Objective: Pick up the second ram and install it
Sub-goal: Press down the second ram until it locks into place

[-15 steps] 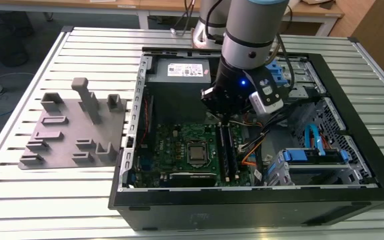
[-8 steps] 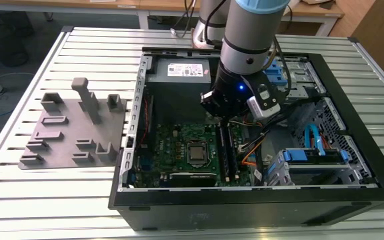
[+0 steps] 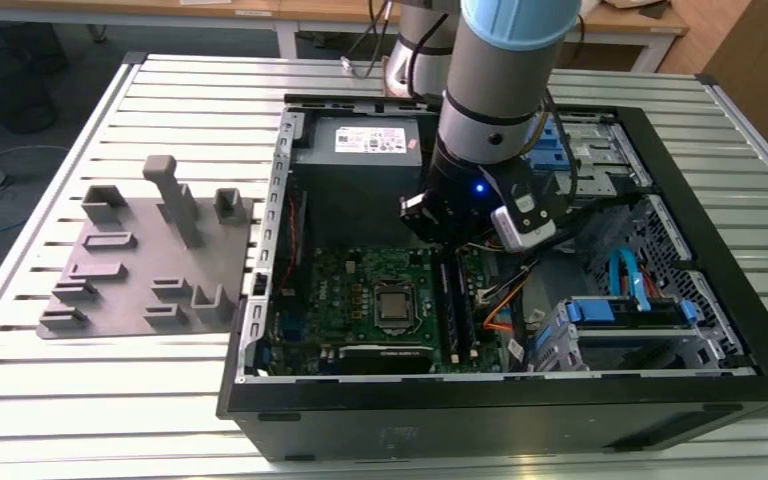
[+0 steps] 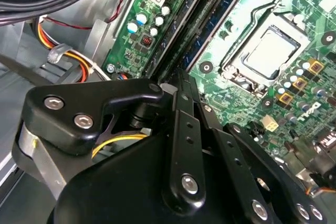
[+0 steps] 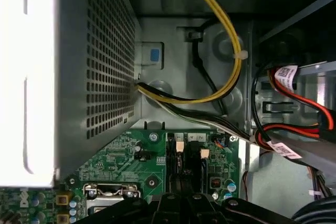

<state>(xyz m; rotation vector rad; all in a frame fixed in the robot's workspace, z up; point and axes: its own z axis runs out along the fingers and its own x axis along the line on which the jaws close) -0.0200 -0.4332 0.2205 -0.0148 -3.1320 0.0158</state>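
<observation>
My gripper point(image 3: 464, 243) hangs inside the open computer case, over the far end of the memory slots on the green motherboard point(image 3: 357, 285). Its jaws are drawn together. Two dark sticks stand side by side in the slots. The second ram point(image 3: 447, 300) is the one nearer the processor socket, and it lines up with my gripper point(image 5: 181, 195) in the first wrist view, where the second ram point(image 5: 181, 169) runs under the tips. In the second wrist view the second ram point(image 4: 202, 35) runs diagonally away from the gripper point(image 4: 176, 82). I cannot tell whether the tips touch it.
The other stick point(image 3: 471, 300) stands right beside it. The power supply point(image 3: 357, 145) fills the case's far end, with cable bundles point(image 5: 220, 77) near the gripper. Drive cages point(image 3: 624, 310) sit at the exterior view's right. A grey fixture point(image 3: 144, 260) lies outside the case.
</observation>
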